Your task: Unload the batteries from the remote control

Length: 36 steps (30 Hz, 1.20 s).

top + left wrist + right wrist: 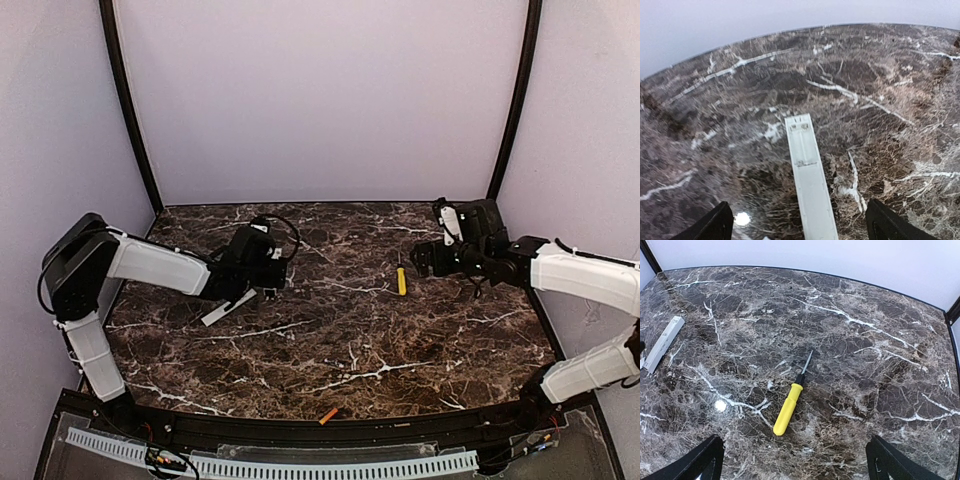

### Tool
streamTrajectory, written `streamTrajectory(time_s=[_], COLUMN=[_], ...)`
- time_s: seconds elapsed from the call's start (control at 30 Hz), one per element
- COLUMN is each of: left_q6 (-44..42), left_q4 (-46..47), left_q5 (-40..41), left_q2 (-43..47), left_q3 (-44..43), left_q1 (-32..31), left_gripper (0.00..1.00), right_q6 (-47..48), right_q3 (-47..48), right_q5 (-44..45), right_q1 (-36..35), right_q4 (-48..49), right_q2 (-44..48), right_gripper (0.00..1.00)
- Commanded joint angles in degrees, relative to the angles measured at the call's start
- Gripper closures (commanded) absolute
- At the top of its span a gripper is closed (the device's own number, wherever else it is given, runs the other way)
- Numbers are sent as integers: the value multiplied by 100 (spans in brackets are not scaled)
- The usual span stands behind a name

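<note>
Top external view: one white remote control (228,307) lies flat on the dark marble table (350,340), left of centre. One orange battery (328,415) lies at the table's near edge, well apart from the remote control. One yellow screwdriver (402,281) lies right of centre.

There are two grippers. The left gripper (262,288) hovers over the remote control's far end. Its wrist view shows its fingers (715,225) spread wide on either side of the bar, touching nothing. The right gripper (420,258) sits near the screwdriver with its fingers (890,462) spread wide and empty.
</note>
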<state>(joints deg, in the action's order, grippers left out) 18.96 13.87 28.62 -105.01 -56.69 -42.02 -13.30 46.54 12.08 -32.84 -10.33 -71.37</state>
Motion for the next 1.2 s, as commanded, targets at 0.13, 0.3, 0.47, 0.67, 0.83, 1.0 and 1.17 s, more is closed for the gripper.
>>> streamTrajectory(time_s=[0.13,0.3,0.47,0.67,0.83,1.0,1.17], left_q6=[-1897,-2468,-2548,-2684,-3176,-3118,-2922], left_q4=[228,454,1023,1360,2339,3046,4029], left_q5=[1058,1760,2105,2040,2063,1663,783], left_q2=[1686,2136,2732,2985,2674,2413,2230], left_q3=[655,1033,1645,2199,2588,3040,3562], left_q1=[189,447,1089,1802,2210,2577,2969], left_gripper=[4,1,2,1,1,1,2], right_q6=[1007,1096,936,1034,914,1091,1708], right_q3=[174,209,86,-299,-607,-957,-1565], right_q5=[26,98,5,188,148,295,403], right_q1=[309,637,1193,1483,1720,1841,1878], right_q4=[694,852,1000,1358,1630,2064,2891], right_q2=[295,421,578,773,832,798,880], right_gripper=[1,1,1,1,1,1,1])
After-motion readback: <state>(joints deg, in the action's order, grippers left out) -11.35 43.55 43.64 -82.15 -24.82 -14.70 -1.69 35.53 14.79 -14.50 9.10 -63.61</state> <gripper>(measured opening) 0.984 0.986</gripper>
